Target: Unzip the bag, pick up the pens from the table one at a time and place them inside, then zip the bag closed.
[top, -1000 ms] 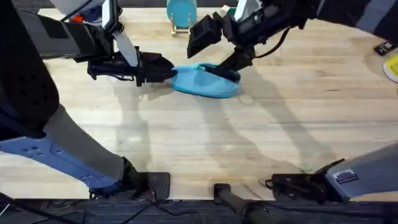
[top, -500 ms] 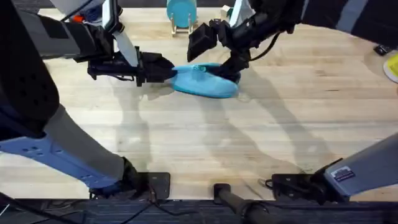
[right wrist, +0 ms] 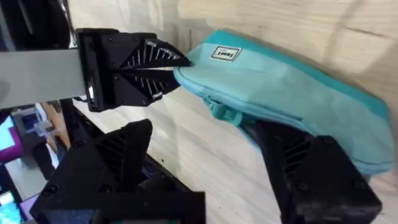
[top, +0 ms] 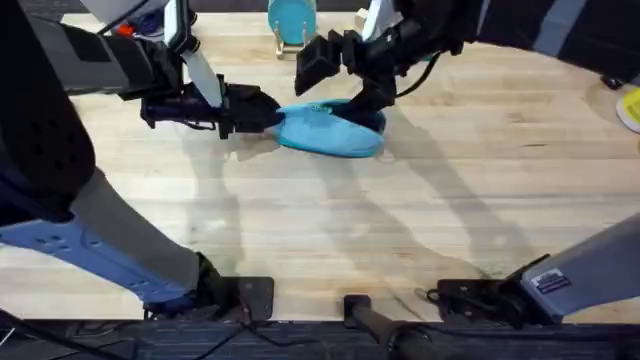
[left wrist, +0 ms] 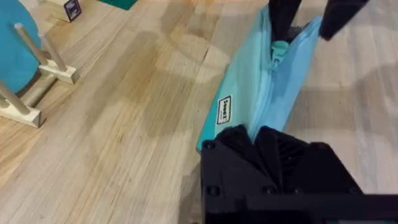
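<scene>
The turquoise bag (top: 330, 131) lies on the table (top: 400, 230) toward the back, with its zipper running along its length. My left gripper (top: 266, 110) is shut on the bag's left end, as the left wrist view shows, with the bag (left wrist: 261, 93) running away from the pinched corner. My right gripper (top: 366, 106) is open, with one finger in the bag's opening and the other outside it. In the right wrist view its fingers (right wrist: 127, 155) straddle the zipper line, and the zipper pull (right wrist: 219, 112) sits just beyond the fingertips, ungripped. The pens are out of view.
A round teal disc on a wooden stand (top: 291, 22) stands just behind the bag. A yellow object (top: 632, 108) and a small dark item (top: 615, 77) lie at the far right edge. Open tabletop stretches in front of the bag.
My right gripper has shifted slightly left and down. The left gripper and the bag have stayed put.
</scene>
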